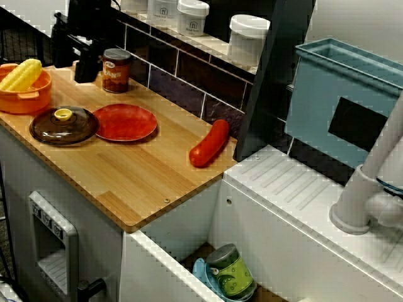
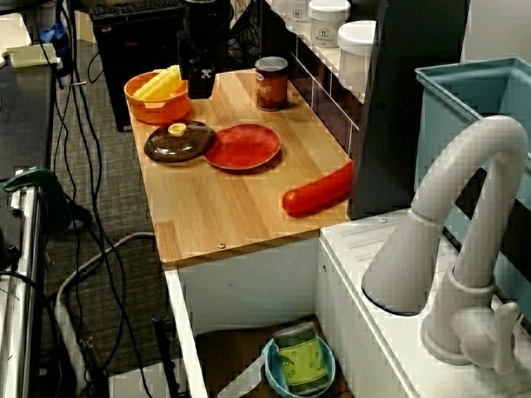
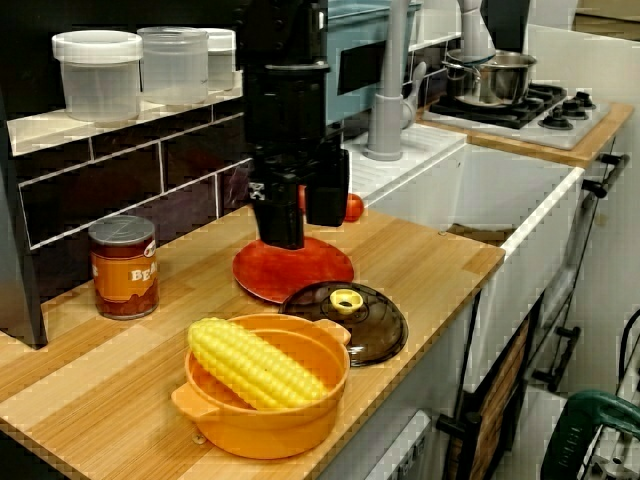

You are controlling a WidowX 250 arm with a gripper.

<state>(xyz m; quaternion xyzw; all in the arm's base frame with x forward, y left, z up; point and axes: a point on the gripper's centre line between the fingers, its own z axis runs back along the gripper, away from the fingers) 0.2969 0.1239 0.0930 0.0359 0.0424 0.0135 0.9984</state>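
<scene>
**A:** The black two-fingered gripper (image 3: 303, 230) hangs over the back of the pale wooden counter (image 1: 145, 182). Its jaws are parted and there is nothing between them. A small white mark sits on its body, too blurred to read.

**B:** What lies about it, from the left?

**A:** In the high view, first comes a round orange plastic pot (image 1: 16, 104) with loop handles, at the counter's left end. It holds a ribbed yellow corn cob (image 1: 22, 74). In front of the pot lies a glossy dark brown domed lid (image 1: 70, 130) with a yellow knob. The gripper shows just right of the pot. Right of the gripper an upright tin can (image 1: 116, 70) with a ridged silver top stands against the dark tiles.

**B:** Can its label be read?

**A:** It is orange-brown paper with white letters. In the low view along the counter they seem to begin "Be", and the rest curves away.

**B:** And further right?

**A:** A flat round red plate (image 1: 124, 121) lies just beside the lid. In the low view the gripper's fingers show in front of the plate, and I cannot tell how high they hang. A smooth red sausage-shaped toy (image 1: 210, 143) lies aslant near the counter's right edge. On the tiled ledge behind, white lidded jars (image 1: 249, 38) each carry a small dark emblem, too small to read. Beyond them are a blue-grey plastic bin (image 1: 346, 94) and a matt white tap (image 1: 368, 189).
</scene>
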